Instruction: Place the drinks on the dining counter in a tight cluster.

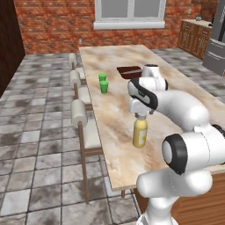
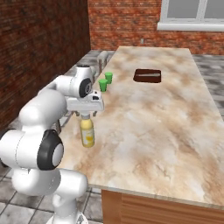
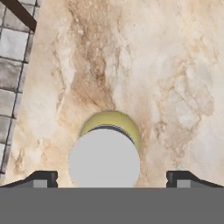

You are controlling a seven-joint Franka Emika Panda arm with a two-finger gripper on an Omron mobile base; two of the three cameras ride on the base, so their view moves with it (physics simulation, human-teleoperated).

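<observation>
A fat yellow juice bottle (image 1: 140, 134) (image 2: 87, 133) with a grey cap stands upright on the dining counter (image 1: 114, 118) (image 2: 166, 122), near its long stool-side edge. My gripper (image 1: 141, 115) (image 2: 86, 114) hangs straight above the cap, pointing down. In the hand view the round grey cap (image 3: 105, 159) sits between the two fingertips (image 3: 43, 178), with a gap on each side, and the yellow shoulder (image 3: 111, 119) shows beyond it. The gripper (image 3: 111, 179) is open and touches nothing. The other drinks are out of view.
Two small bright-green cups (image 1: 103, 83) (image 2: 105, 82) stand farther along the counter. A dark brown board (image 1: 128, 71) (image 2: 147, 75) lies beyond them. Cushioned stools (image 1: 81, 114) line the counter's edge. Grey floor tiles (image 3: 11, 65) show past that edge.
</observation>
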